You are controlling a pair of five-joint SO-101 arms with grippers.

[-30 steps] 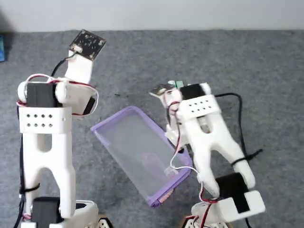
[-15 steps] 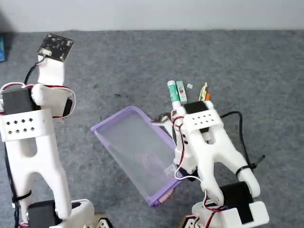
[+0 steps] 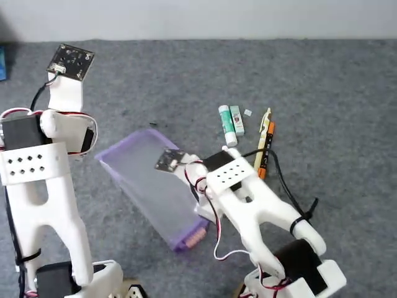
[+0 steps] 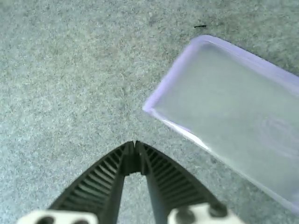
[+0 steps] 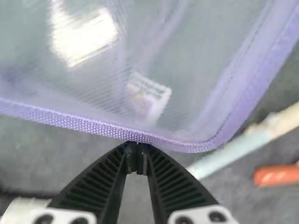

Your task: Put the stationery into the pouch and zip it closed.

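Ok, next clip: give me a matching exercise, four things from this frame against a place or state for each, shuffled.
Things:
1. pouch
2. left gripper
3. right gripper
4. orange pen

Places or states:
A. shut, over bare carpet
B. lying beside the yellow pencil
C. shut on the pouch's purple edge
D. see-through with a purple border, one edge raised off the carpet

Pairs: 1-D, 2-A, 3-C, 4-B
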